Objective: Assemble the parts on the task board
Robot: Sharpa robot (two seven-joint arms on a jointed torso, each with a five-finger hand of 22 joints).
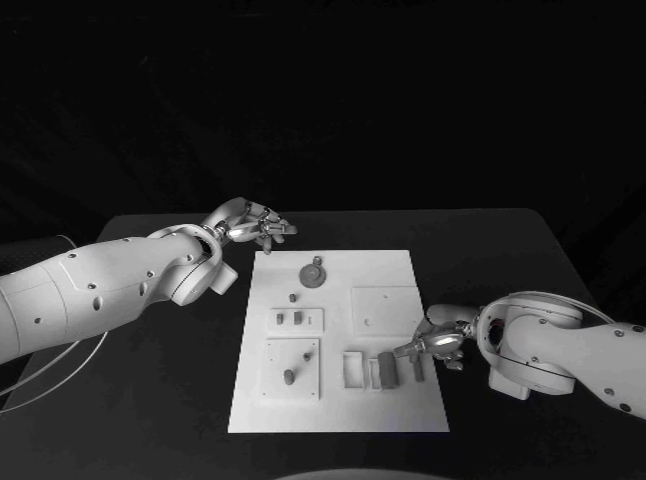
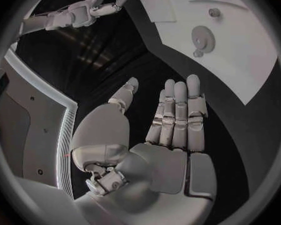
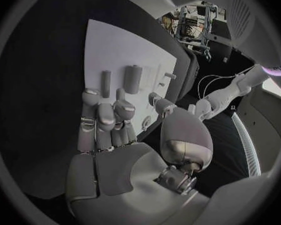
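The white task board [image 1: 388,270] lies in the middle of the black table [image 1: 511,250], grey parts [image 1: 385,368] resting in its recesses and a round disc part [image 1: 313,274] near its far edge. The left hand [image 1: 251,226] hovers off the board's far left corner, fingers extended and holding nothing. The right hand [image 1: 436,342] sits at the board's right edge beside the near parts, fingers loosely curled and empty.
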